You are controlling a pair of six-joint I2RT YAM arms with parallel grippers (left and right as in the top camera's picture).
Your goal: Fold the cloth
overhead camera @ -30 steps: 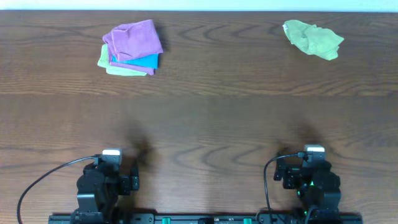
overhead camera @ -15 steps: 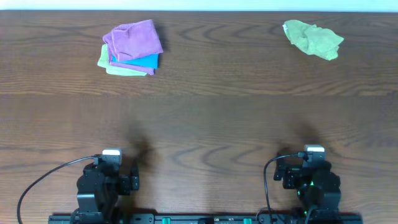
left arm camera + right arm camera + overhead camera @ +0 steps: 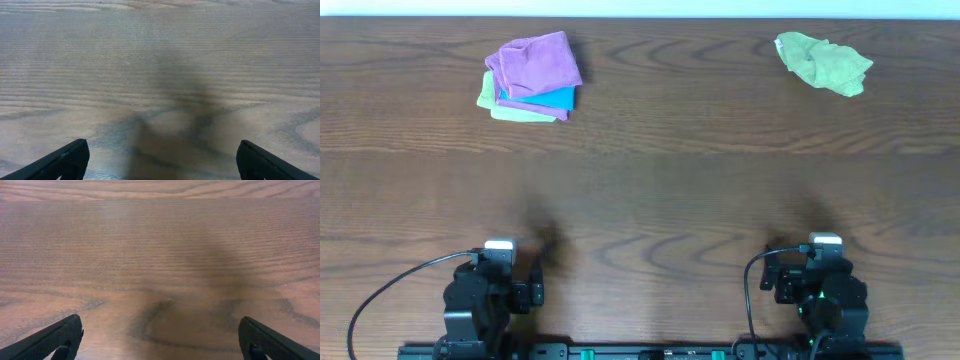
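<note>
A crumpled light green cloth [image 3: 823,63] lies at the far right of the wooden table. My left gripper [image 3: 498,262] rests at the near left edge; in the left wrist view its fingers [image 3: 161,160] are spread wide over bare wood, empty. My right gripper [image 3: 823,258] rests at the near right edge; in the right wrist view its fingers [image 3: 160,340] are also spread wide and empty. Both grippers are far from the green cloth.
A stack of folded cloths [image 3: 530,78] sits at the far left: purple on top, blue and pale green beneath. Black cables [image 3: 390,290] run from the arm bases at the near edge.
</note>
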